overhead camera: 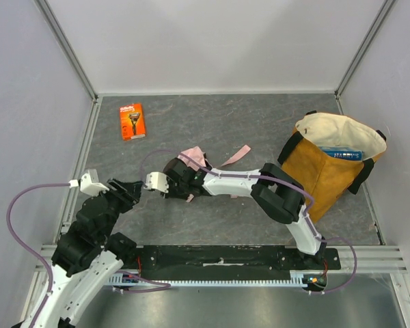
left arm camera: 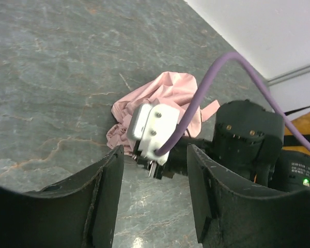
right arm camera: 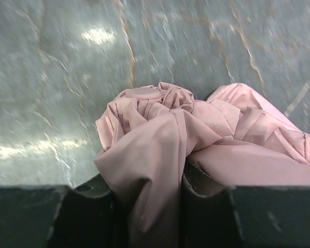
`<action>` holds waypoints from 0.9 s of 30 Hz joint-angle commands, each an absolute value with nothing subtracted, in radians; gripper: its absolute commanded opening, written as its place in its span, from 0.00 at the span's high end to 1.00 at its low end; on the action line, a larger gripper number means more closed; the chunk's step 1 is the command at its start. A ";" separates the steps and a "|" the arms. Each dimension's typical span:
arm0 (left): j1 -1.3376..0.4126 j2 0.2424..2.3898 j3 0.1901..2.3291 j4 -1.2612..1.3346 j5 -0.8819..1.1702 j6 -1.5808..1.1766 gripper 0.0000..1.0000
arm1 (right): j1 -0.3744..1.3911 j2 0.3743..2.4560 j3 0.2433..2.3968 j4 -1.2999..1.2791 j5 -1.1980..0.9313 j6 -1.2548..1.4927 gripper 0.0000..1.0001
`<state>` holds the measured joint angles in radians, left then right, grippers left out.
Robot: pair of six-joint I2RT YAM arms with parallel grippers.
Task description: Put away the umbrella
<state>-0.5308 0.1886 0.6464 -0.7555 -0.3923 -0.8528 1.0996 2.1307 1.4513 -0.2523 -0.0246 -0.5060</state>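
Watching from beside the rig, I saw the right gripper (right arm camera: 147, 194) pinching a fold of the umbrella (right arm camera: 165, 124), whose pink cloth lay bunched on the tabletop (overhead camera: 260, 123) just ahead of its fingers. The left gripper (left arm camera: 155, 155) faced it from close by, fingers spread with nothing between them.

That pinch looked to be on loose cloth only; I could not see shaft or handle inside it. To my eye a lift could let the cloth slide out, or leave the rest hanging and unfolding below the right gripper. The left gripper had a purple cable (left arm camera: 206, 88) right in front of its fingers, so pushing in for a second hold risked snagging it or knocking the other wrist. The yellow bag (overhead camera: 321, 174) stood well behind the right gripper, past its own elbow, its mouth sagging, so a trailing bundle might catch the rim.

The tabletop was grey, veined like slate and faintly shiny. An orange packet (overhead camera: 132, 121) lay well beyond the left gripper. Pale walls (overhead camera: 212, 41) with metal rails closed in the space.
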 commanded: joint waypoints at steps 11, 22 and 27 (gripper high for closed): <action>-0.532 0.236 0.617 -0.896 -0.370 -1.107 0.26 | 0.994 2.513 1.434 -0.578 -0.606 -0.338 1.00; -0.529 0.417 0.353 -0.586 -0.270 -1.380 0.20 | 0.948 2.522 1.445 -0.575 -0.672 -0.334 1.00; -0.528 0.376 0.201 -0.350 -0.279 -1.425 0.15 | 0.924 2.531 1.447 -0.574 -0.716 -0.342 1.00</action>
<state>-0.5304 0.4122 0.2825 -0.5919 -0.2630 -1.3148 0.9211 2.2932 1.5867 -0.2226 -0.7242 -0.3492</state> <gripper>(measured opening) 0.831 0.342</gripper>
